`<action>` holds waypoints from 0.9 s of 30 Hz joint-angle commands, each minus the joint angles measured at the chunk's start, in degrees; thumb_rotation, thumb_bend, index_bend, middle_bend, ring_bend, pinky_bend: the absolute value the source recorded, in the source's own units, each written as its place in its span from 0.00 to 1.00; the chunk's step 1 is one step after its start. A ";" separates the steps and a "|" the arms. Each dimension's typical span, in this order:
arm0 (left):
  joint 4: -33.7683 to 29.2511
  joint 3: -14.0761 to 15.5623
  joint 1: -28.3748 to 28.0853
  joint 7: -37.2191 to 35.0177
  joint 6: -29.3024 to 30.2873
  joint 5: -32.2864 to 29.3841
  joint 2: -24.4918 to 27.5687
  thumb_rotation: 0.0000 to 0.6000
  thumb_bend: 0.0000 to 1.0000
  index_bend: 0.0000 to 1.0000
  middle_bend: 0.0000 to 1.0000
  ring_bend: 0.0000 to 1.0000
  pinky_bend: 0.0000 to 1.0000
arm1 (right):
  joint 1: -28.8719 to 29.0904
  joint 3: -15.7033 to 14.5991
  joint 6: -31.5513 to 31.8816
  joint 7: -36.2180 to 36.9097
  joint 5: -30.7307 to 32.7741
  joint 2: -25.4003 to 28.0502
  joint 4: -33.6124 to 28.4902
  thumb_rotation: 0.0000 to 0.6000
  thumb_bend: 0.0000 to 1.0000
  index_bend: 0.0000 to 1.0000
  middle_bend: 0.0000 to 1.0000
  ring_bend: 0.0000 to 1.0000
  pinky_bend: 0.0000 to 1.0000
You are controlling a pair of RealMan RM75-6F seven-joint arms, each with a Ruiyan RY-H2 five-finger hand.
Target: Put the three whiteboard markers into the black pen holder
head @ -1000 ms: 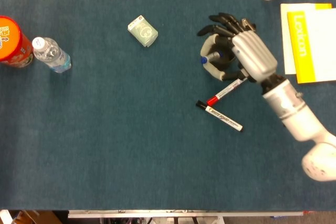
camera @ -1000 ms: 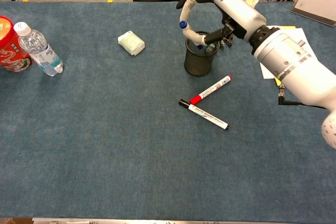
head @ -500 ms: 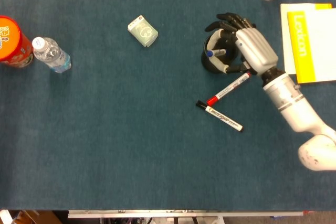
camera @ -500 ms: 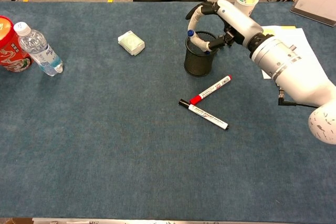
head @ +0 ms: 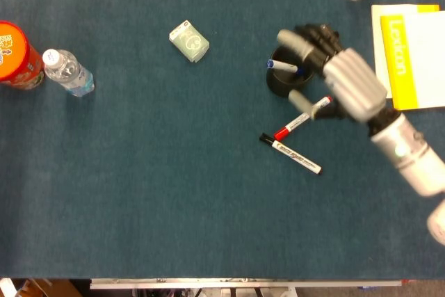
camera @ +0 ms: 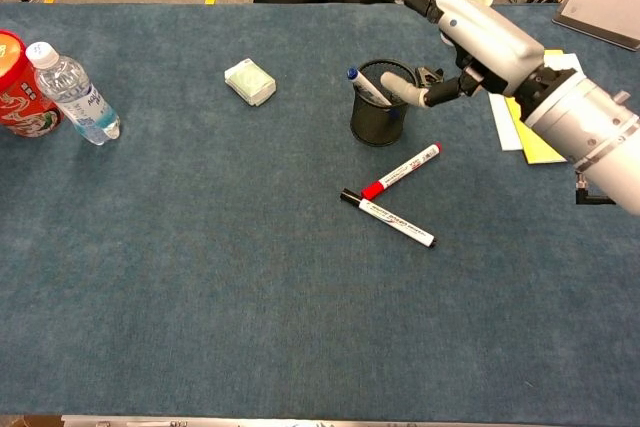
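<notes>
One robot hand (camera: 480, 32), the right, hovers spread and empty above the black pen holder (camera: 379, 115) with the blue-capped marker (camera: 364, 86) inside; red-capped marker (camera: 402, 170) and black-capped marker (camera: 390, 218) lie nearby on the tabletop (camera: 200, 277).

"Lexicon" in white on yellow booklet (head: 403, 57), other labels unreadable

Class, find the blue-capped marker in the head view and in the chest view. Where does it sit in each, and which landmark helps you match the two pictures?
Head view: blue marker right of centre, upper part, leaning in the pen holder.
Chest view: blue marker just right of centre, upper part, cap up-left over the holder's rim.
Shared landmark: red marker lying just below the holder.
</notes>
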 commanded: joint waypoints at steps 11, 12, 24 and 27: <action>0.82 0.11 0.01 -0.93 -0.40 -0.14 -0.30 1.00 0.42 0.22 0.22 0.22 0.17 | 0.28 -9.27 -9.19 -9.78 -3.87 1.62 -0.56 1.00 0.38 0.45 0.34 0.17 0.20; 0.82 0.14 0.07 -0.99 -0.32 -0.09 -0.24 1.00 0.42 0.22 0.22 0.22 0.17 | 0.30 -9.14 -9.54 -10.64 -3.55 1.08 0.25 1.00 0.38 0.45 0.34 0.17 0.21; 1.28 0.19 0.34 -1.49 -0.44 -0.58 -0.24 1.00 0.42 0.22 0.22 0.22 0.17 | 1.06 -7.77 -13.27 -19.13 -0.47 -5.85 9.99 1.00 0.38 0.47 0.34 0.17 0.20; 1.38 0.17 0.36 -1.62 -0.47 -0.65 -0.19 1.00 0.42 0.22 0.22 0.22 0.17 | 1.27 -7.50 -13.67 -20.51 -0.07 -7.08 11.79 1.00 0.38 0.47 0.34 0.17 0.19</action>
